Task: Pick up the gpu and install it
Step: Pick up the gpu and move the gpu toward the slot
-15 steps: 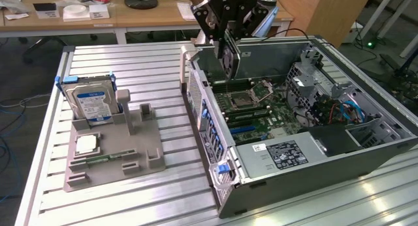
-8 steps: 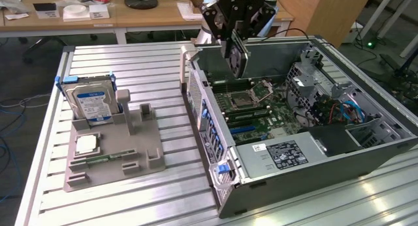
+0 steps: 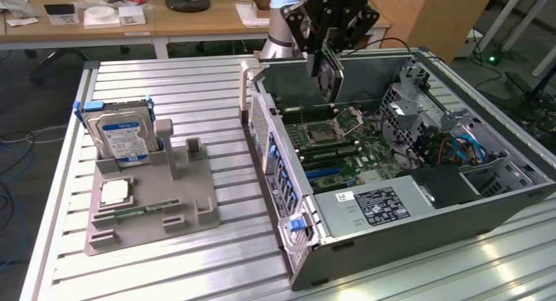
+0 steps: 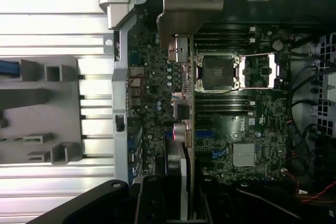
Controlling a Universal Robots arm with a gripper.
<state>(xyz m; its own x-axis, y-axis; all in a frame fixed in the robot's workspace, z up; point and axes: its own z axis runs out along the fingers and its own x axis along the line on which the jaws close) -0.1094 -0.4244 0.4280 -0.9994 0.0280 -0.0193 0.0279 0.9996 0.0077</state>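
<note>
gpu (image 3: 329,79): thin dark card, metal bracket at one end. Held upright, edge-on, above motherboard (image 3: 339,141). Sits at 12 o'clock in exterior view.

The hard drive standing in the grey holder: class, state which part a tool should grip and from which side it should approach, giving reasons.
Grip the hard drive by its upper edge, from above, pinching the labelled face and the back. It stands upright with its lower end seated in the grey holder, so the top is likely the freest part.
</note>
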